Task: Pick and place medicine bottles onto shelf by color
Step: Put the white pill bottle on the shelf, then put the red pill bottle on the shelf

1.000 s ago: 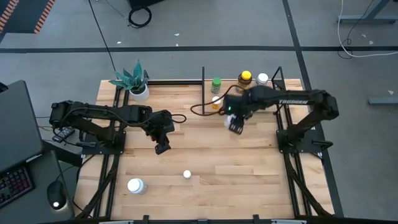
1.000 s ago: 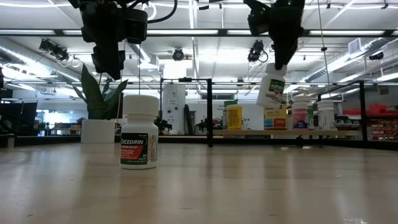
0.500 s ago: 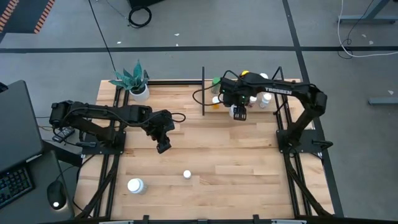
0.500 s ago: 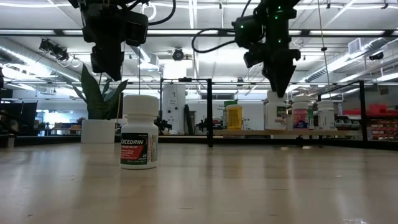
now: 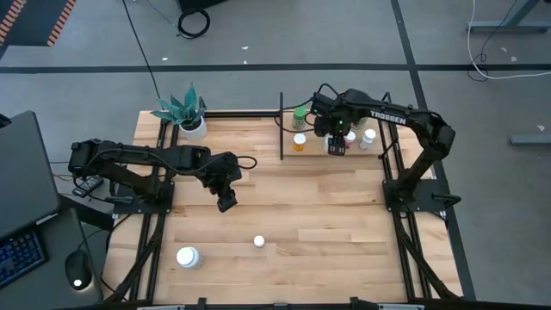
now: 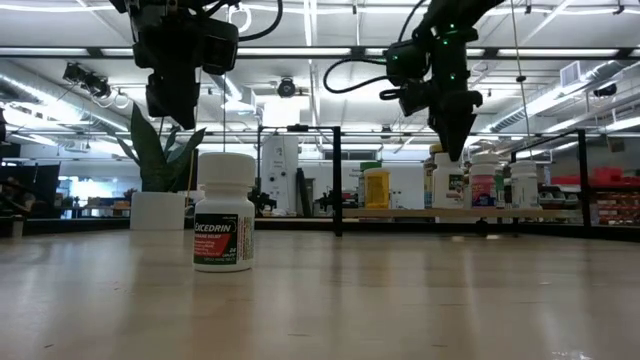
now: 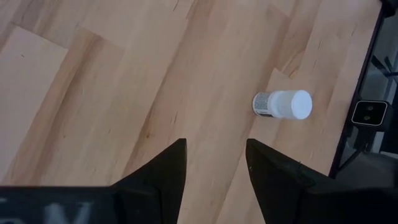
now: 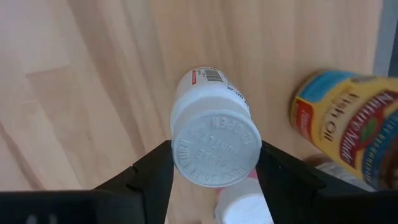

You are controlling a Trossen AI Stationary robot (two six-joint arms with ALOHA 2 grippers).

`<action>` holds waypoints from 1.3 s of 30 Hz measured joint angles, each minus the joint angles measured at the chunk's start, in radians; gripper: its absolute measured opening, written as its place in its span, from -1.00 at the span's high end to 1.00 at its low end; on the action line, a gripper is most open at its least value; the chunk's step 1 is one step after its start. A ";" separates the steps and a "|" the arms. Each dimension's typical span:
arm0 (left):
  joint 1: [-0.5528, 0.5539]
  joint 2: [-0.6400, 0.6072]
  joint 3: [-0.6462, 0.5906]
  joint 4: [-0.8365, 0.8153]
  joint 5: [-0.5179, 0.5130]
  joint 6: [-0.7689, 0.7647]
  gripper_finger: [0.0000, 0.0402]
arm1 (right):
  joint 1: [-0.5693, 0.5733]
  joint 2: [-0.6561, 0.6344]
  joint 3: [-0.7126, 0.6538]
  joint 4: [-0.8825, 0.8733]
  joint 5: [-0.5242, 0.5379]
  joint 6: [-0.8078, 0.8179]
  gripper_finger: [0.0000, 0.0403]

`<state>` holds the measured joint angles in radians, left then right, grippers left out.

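up at the top right of the high view, the right gripper (image 5: pixel 337 146) is clenched on a white-capped bottle (image 8: pixel 214 140) over the shelf (image 5: pixel 314 148), not yet let go. several bottles (image 5: pixel 299 118) already stand there: green-capped, yellow-labelled, white. left to do: an excedrin bottle (image 6: pixel 224 226) upright at lower centre and a white bottle (image 5: pixel 188 257) at lower left. the left gripper (image 5: pixel 225 204) hangs mid-table, fingers apart, empty.

The shelf (image 5: pixel 320 148) sits at the counter's (image 5: pixel 344 232) far right, several bottles (image 5: pixel 299 142) on it. A plant (image 5: pixel 182 110) stands far left. Near the front edge, two bottles: one (image 5: pixel 187 257) left, another (image 5: pixel 258 242) toward the middle.
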<state>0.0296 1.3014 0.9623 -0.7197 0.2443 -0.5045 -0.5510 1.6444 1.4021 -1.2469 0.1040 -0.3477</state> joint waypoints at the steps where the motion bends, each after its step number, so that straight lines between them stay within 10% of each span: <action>1: 0.000 0.000 0.000 0.000 0.000 0.000 0.14 | -0.011 0.000 0.000 0.000 0.000 -0.001 -0.06; 39: 0.000 0.000 0.000 0.018 -0.016 0.051 0.11 | -0.067 -0.003 0.012 0.016 -0.029 0.115 -0.45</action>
<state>0.0296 1.3014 0.9623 -0.7013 0.2283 -0.4540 -0.6179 1.6409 1.4139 -1.2310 0.0748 -0.2322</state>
